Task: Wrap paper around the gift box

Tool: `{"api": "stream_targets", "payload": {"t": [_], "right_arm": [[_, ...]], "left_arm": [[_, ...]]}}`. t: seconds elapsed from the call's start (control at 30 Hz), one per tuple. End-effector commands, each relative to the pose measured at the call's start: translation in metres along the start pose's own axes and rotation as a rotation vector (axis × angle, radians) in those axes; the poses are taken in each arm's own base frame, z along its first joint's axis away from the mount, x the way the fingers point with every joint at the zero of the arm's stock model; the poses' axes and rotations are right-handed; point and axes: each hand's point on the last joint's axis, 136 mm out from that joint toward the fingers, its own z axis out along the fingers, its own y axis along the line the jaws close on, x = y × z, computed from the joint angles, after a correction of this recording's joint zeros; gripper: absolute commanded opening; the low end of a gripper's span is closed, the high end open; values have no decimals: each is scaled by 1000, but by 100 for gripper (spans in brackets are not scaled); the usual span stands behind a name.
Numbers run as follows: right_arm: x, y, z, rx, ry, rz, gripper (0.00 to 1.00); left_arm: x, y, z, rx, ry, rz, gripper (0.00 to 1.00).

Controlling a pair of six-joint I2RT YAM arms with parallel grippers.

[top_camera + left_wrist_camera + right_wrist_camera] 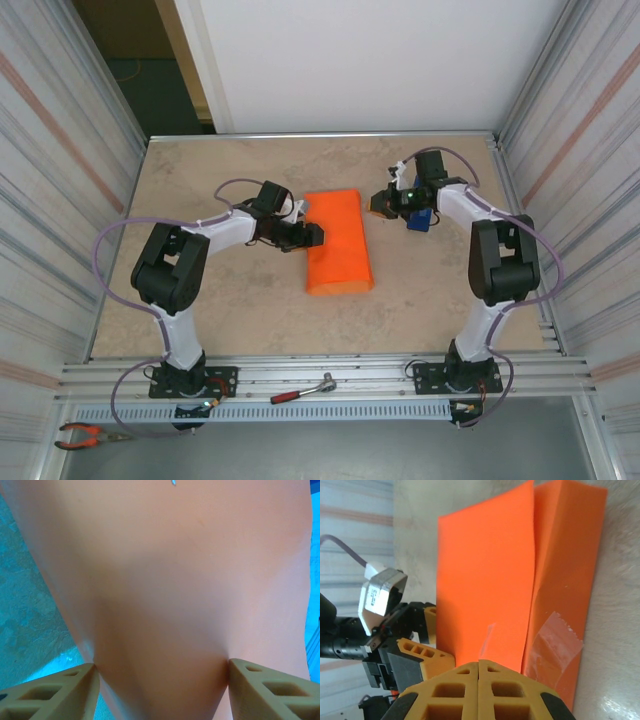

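Note:
The orange paper [337, 243] lies folded over in the middle of the table; the gift box is hidden under it. My left gripper [312, 236] is at the bundle's left edge. In the left wrist view its jaws stand wide, and both fingers [75, 690] press into the paper [165, 590] between them. My right gripper [380, 205] hovers off the bundle's upper right corner, shut on a small strip of clear tape. Its fingertips [479, 664] meet just before the paper [485, 580], which carries a strip of clear tape [555, 642].
A blue tape dispenser [422, 219] sits just right of my right gripper. A red-handled ratchet [303, 389] lies on the front rail and orange pliers [85, 434] at the bottom left. Corrugated walls close in both sides.

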Motion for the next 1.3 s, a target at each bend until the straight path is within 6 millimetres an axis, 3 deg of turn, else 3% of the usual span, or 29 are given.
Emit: {"api": "stream_targets", "payload": {"t": [0.0,0.43,0.6,0.83,1.0,1.27], "right_arm": [[10,1,7,15,71,-27,0],[16,4,27,63,157,-63,0],[21,-17,36,148,198,-55,0],[46,-59,49,468,325,-139,0],[49,-57,53,489,319,-156,13],[31,-35,41,411,239,-136,19]], "left_arm": [[68,69,12,-253,194,-116,66],[67,68,12,-250,191,-117,66],[68,68,12,-251,193,-117,66],[67,68,11,-251,191,-118,65],[67,67,10,-253,190,-117,65],[68,69,9,-258,194,-119,65]]}}
